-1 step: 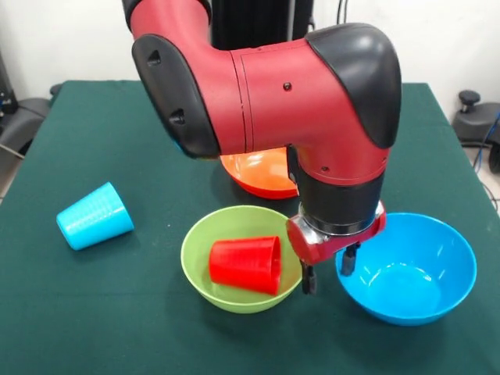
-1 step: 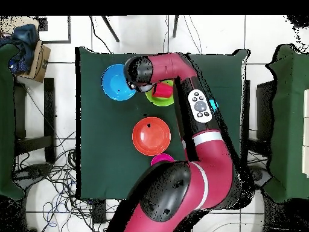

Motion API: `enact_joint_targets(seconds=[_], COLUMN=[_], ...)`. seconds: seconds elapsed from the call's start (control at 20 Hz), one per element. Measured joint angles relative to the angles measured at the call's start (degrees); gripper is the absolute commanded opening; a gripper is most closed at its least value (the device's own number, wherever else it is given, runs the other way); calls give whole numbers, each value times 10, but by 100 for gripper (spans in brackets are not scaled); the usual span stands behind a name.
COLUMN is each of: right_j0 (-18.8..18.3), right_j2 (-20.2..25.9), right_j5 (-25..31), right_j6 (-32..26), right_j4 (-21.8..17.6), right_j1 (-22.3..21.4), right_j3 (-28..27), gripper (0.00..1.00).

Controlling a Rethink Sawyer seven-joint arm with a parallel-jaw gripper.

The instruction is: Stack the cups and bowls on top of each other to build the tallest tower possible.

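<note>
A lime green bowl point(image 1: 195, 244) point(image 2: 158, 103) sits at the table's middle front, and a red cup point(image 1: 246, 264) point(image 2: 162, 90) lies on its side inside it. To its right stands a blue bowl point(image 1: 457, 262) point(image 2: 111, 84), empty. My gripper point(image 1: 328, 269) hangs open low over the gap between these two bowls, one finger point(image 1: 308, 280) by the green rim and the other near the blue rim, holding nothing. Behind the arm is an orange bowl point(image 1: 258, 178) point(image 2: 151, 136). A light blue cup point(image 1: 94, 216) lies on its side at the left. No tower stands.
A small pink bowl point(image 2: 160, 159) peeks out beside the arm in the overhead view. The dark green table point(image 1: 117, 312) ends just past the front bowls. My bulky arm point(image 1: 281, 94) covers the table's middle.
</note>
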Motion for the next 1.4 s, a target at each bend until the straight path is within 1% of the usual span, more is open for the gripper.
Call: enact_joint_targets(seconds=[0.3,0.45,0.5,0.6,0.7,0.9,1.15,1.4], right_j0=[-2,-6,-12,-16,-26,-37,-42,-42], right_j2=[-1,2,6,10,18,26,29,34], right_j5=[-12,-14,-14,-14,-14,-14,-10,14], right_j6=[0,0,0,0,0,0,0,0], right_j4=[1,11,23,32,53,81,103,131], right_j1=[10,16,20,23,28,34,34,33], right_j3=[-8,-12,-13,-13,-13,-13,-13,-13], gripper=[100,100,100,100,100,100,100,100])
